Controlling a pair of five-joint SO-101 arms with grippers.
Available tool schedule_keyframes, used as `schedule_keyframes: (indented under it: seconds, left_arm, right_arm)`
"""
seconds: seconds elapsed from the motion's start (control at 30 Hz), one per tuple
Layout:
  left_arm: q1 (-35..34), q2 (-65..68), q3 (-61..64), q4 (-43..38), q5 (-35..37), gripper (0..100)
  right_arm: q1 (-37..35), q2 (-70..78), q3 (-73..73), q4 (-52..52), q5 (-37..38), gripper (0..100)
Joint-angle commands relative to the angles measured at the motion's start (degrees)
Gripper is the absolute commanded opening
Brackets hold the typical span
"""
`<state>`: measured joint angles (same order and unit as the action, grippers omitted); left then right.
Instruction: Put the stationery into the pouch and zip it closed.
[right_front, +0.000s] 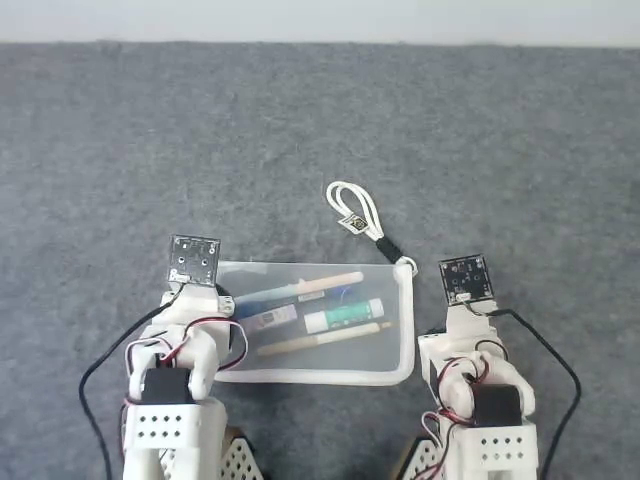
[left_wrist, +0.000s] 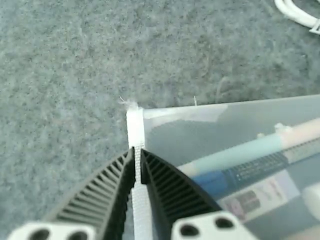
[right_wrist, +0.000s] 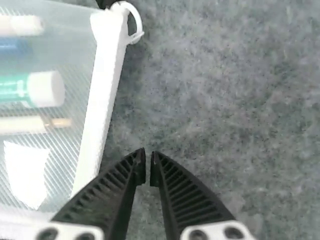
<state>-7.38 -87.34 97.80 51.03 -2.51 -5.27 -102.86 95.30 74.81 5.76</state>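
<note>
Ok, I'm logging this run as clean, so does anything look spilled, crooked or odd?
Nothing stands out. The stationery lies all inside the pouch, which sits flat on the mat. The left gripper is shut on the pouch's edge strip; the right gripper is shut beside it, holding nothing.

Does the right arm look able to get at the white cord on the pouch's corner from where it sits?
Probably yes: the right gripper hangs shut over carpet beside the pouch, with nothing between it and the white cord. It would need to open first.
</note>
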Motion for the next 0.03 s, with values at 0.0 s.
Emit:
schedule_keyframes:
  seconds: [0.0]
  left_arm:
    - [-0.2, -1.1, -0.9, -1.4, -0.4, 1]
  right_arm:
    - [0.6, -1.1, 1.2, 0.3, 0.7, 1.8]
